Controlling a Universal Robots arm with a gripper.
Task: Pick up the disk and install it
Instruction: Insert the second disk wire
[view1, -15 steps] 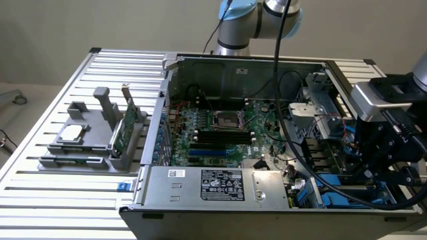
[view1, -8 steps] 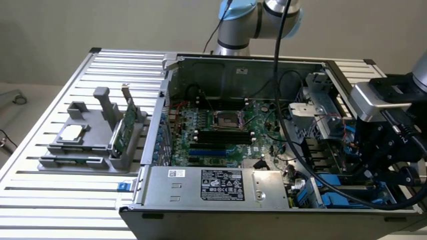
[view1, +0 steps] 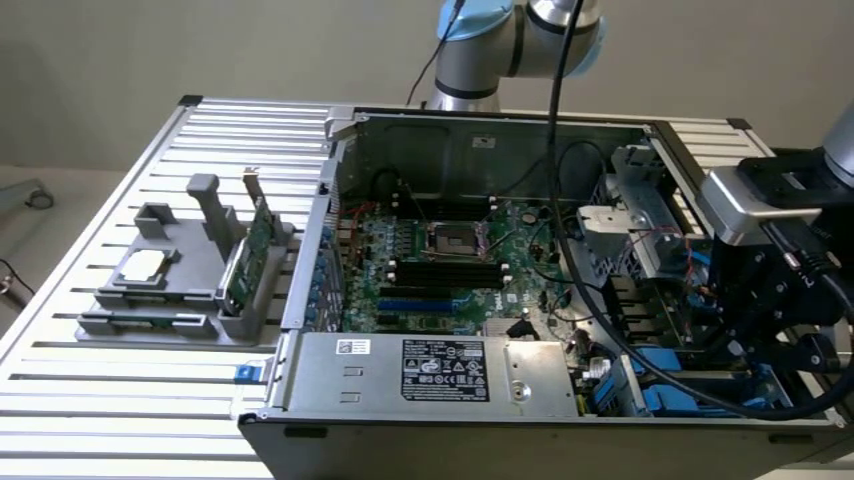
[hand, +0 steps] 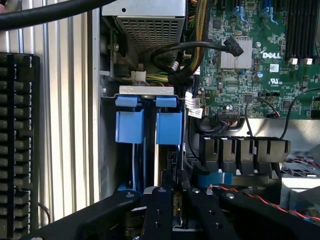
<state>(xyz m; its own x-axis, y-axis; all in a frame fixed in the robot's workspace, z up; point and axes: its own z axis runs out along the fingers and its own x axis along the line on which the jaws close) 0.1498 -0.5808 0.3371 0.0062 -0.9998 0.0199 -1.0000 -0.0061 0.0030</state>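
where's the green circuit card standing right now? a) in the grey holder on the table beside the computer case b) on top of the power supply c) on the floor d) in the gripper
a: in the exterior view the green circuit card stands upright in the grey holder on the slatted table, to the exterior view's left of the open computer case.

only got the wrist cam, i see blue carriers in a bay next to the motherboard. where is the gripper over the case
observer: the gripper hangs over the drive bay corner of the open case, at the exterior view's right, just above the blue carriers.
operator: anything sitting outside the case
observer: yes, a grey fixture on the slatted table, at the exterior view's left, holds a green card standing on edge and a small silver chip lying flat.
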